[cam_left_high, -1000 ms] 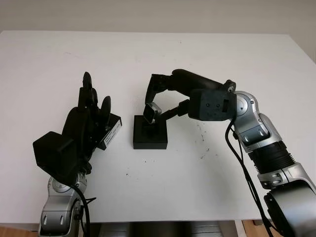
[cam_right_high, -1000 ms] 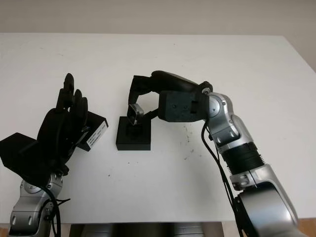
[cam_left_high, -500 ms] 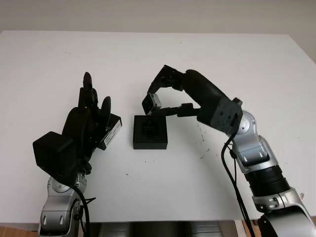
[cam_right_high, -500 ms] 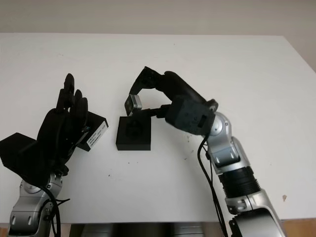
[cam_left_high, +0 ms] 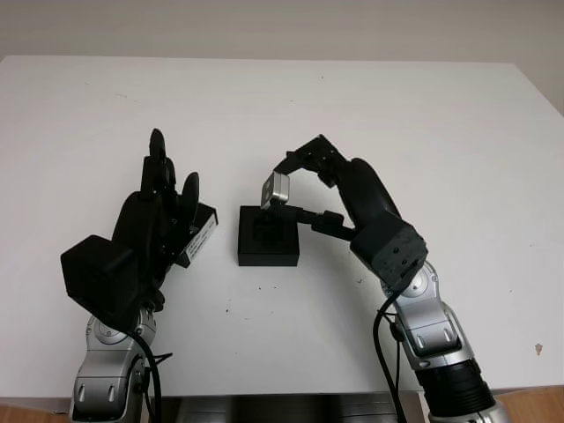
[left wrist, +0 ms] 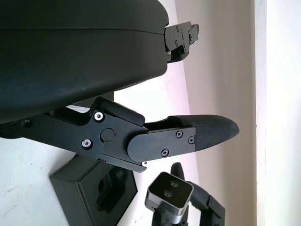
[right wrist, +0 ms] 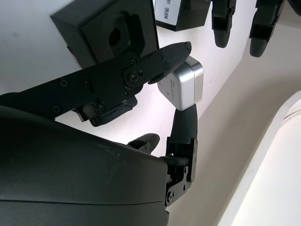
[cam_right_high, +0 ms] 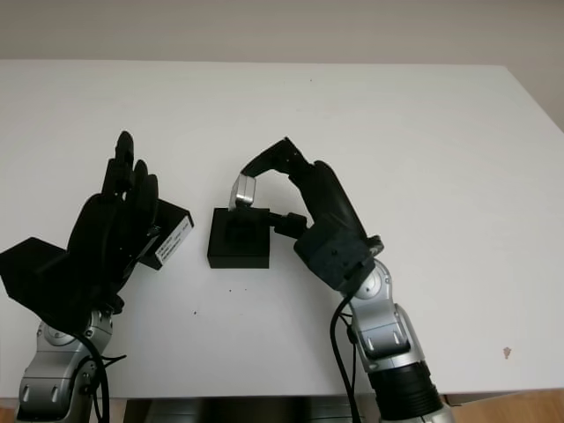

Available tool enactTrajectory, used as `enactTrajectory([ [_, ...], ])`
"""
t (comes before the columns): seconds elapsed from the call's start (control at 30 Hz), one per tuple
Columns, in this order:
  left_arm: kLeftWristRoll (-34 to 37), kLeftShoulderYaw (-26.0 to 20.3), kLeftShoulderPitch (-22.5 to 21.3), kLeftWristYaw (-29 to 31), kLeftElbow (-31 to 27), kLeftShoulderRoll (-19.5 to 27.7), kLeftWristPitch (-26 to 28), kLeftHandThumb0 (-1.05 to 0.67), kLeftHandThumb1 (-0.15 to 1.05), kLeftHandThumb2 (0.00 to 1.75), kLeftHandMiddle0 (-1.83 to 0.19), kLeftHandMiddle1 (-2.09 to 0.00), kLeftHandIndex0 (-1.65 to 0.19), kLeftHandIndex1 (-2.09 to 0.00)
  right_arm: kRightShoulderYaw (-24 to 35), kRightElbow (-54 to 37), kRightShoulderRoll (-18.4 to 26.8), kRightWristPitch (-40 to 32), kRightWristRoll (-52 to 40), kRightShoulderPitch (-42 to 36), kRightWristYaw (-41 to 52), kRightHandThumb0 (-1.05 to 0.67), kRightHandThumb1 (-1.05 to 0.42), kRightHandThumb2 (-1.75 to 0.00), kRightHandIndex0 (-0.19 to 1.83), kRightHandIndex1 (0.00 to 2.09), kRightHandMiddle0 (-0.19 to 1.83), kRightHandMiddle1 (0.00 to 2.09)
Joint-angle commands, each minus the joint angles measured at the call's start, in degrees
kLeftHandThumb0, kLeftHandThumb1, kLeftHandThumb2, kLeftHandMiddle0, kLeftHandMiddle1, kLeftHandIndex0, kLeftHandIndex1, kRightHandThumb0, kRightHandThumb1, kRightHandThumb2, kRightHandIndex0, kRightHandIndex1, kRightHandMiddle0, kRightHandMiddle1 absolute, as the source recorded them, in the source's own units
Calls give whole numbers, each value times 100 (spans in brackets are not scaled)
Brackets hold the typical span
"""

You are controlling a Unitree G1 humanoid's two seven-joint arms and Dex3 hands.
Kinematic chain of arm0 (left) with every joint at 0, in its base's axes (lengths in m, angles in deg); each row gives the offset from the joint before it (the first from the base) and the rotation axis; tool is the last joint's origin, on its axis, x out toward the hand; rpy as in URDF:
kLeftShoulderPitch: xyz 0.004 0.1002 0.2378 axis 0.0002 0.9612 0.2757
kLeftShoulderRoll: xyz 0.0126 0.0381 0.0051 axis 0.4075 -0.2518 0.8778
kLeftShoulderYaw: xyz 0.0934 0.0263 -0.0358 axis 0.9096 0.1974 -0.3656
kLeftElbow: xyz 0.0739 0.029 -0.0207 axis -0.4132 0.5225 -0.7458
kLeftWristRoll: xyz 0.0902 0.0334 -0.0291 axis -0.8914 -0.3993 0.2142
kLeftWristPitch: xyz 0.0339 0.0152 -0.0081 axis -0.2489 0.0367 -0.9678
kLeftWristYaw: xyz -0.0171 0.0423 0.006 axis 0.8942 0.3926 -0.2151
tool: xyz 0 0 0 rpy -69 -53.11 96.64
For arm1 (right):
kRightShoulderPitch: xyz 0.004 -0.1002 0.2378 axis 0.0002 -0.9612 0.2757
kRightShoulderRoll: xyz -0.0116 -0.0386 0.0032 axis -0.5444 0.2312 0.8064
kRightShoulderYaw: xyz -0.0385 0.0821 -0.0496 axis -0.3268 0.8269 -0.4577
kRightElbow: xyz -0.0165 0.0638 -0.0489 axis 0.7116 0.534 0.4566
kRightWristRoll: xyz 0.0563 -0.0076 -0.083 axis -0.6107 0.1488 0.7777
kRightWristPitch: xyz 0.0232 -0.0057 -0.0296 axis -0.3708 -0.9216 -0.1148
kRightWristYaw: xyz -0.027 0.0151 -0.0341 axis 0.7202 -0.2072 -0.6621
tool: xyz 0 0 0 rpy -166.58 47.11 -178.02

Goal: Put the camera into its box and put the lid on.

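A small silver camera is pinched between the fingertips of my right hand, just above the far edge of the box. That box is black, lies open on the white table and shows a moulded recess. Left of it lies the black lid with a white label, partly hidden under my left hand. This hand hangs open over the lid and holds nothing. In the left wrist view the camera shows its two lens holes next to the box.
The white table stretches wide to the far side and to the right. Its front edge runs along the bottom, near both forearms. A few small dark specks mark the surface right of the box.
My right forearm has swung from the right side towards the near side of the box. The camera stayed in its fingertips above the box's far edge, turning a little. The left hand kept still.
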State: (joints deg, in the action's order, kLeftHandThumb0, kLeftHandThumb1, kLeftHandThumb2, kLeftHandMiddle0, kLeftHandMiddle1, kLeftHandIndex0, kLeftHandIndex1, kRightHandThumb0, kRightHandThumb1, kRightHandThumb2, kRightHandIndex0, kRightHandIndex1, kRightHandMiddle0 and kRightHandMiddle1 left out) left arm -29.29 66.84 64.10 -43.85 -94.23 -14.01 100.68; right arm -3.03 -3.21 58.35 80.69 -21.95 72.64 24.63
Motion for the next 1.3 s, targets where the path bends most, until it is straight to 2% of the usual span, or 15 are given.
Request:
enactTrajectory([
  [0.0, 23, 3, 49, 22, -40, -2, -79, -73, 105, 57, 19, 0, 19, 0, -5, -147, -97, 60, -61, -109, -53, -45, -105, -6, 26, 29, 20, 152],
  [0.5, 17, -27, -8, 72, 47, 51, -109, -73, 105, 58, 19, 0, 19, 0, 320, 806, -442, -212, -1036, 31, 281, -51, -102, -5, 29, 28, 28, 158],
  [0.8, 34, -57, -48, 46, -5, 52, -31, -73, 105, 55, 19, 0, 19, 0, 446, 1307, -528, -335, -1519, 356, 678, -46, -101, -5, 27, 27, 28, 158],
  [1.27, 44, -82, -86, 75, 34, 86, -45, -73, 105, 56, 19, 0, 19, 0, 621, 2349, -663, 516, -1996, 911, 1304, -47, -99, -5, 28, 29, 33, 157],
])
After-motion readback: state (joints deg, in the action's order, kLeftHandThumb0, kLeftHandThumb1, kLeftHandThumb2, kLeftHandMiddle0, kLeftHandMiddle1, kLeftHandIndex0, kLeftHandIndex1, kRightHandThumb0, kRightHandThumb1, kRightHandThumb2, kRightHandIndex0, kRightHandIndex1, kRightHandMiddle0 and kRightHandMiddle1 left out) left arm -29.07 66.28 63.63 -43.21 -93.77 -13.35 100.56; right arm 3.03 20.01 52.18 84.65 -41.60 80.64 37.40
